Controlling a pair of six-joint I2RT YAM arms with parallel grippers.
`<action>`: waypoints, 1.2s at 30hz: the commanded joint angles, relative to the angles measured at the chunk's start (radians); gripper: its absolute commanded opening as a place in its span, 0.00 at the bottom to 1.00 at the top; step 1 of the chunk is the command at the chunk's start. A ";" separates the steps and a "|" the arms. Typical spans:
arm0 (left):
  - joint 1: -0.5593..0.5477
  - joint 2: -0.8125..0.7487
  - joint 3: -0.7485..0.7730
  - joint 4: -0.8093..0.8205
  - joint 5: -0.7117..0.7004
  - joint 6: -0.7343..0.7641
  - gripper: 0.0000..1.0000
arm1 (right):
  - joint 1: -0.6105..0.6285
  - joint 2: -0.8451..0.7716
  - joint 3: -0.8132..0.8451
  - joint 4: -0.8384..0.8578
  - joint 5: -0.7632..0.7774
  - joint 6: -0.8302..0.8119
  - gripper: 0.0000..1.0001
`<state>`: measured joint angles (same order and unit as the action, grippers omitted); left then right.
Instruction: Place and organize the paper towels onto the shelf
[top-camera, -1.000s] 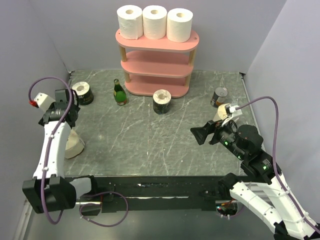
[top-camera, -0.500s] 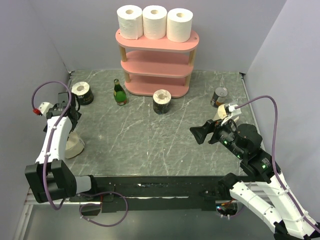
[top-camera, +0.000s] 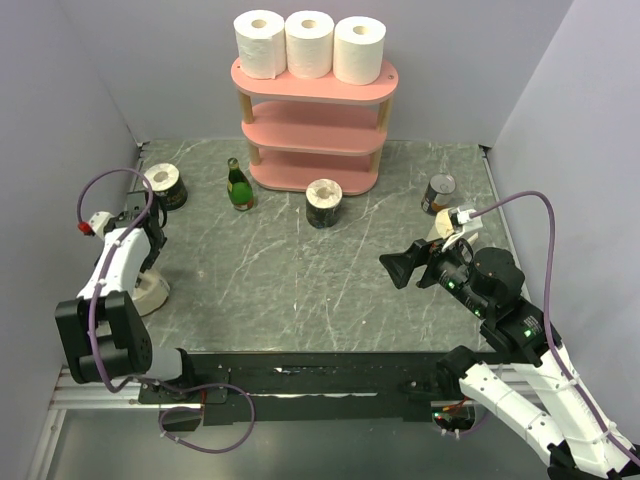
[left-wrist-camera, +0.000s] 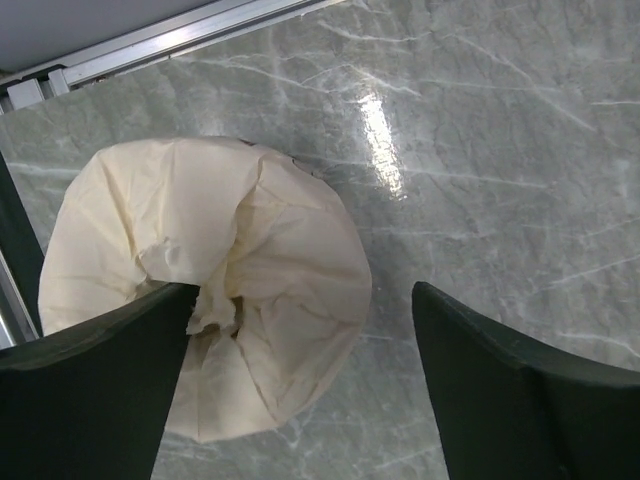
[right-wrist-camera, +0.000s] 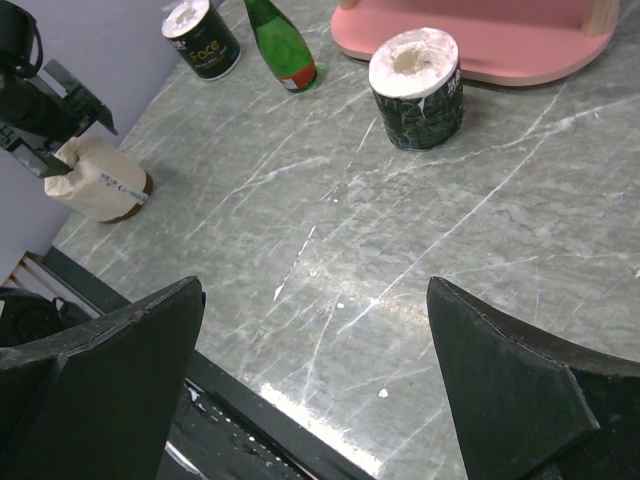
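The left arm is folded back on itself at the table's left edge, with its wrist turned steeply downward. The left gripper (left-wrist-camera: 300, 300) is held directly over a crumpled cream-beige paper towel roll (left-wrist-camera: 270, 250). Its fingers are spread wide: one fingertip (left-wrist-camera: 150, 320) is seen at the roll's crushed core, and the other is over bare table. Nothing is gripped.

The right arm is extended from the near right corner, its forearm angled up and inward. The right gripper (top-camera: 400, 268) is held above the table and aimed towards the left side. Its fingers are also spread wide, with nothing between them.

The pink three-tier shelf with oval boards and light wooden posts (top-camera: 310, 95) is set against the far wall. Three plain white paper towel rolls (top-camera: 309, 43) are lined up on its top board, and the two lower boards are seen bare. One dark-banded paper towel roll (top-camera: 324, 203) is stood on end just in front of the shelf's bottom board. A second dark-banded roll (top-camera: 165, 186) is placed near the left wall, with a green glass bottle (top-camera: 238, 186) between it and the shelf. A small metal can (top-camera: 438, 193) is found at the right, and a cream shape near it is partly hidden by the right wrist.

The grey marbled table top (top-camera: 300, 270) is enclosed by pale lilac-grey walls (top-camera: 450, 60) on three sides. A black rail (top-camera: 300, 380) is fitted along its near edge.
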<state>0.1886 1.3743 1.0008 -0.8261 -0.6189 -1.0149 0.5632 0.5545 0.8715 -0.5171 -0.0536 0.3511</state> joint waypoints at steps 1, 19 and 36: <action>0.006 0.025 -0.002 0.044 0.002 0.022 0.90 | 0.003 -0.008 0.044 0.032 0.000 0.003 1.00; -0.336 -0.176 -0.002 0.122 0.164 0.331 0.41 | 0.003 -0.015 0.026 0.043 0.001 0.005 1.00; -0.911 0.095 0.235 0.105 0.114 0.260 0.42 | 0.003 -0.034 0.026 0.014 0.020 0.011 1.00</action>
<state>-0.6689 1.4265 1.1416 -0.6842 -0.4397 -0.7273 0.5632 0.5369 0.8715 -0.5175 -0.0494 0.3553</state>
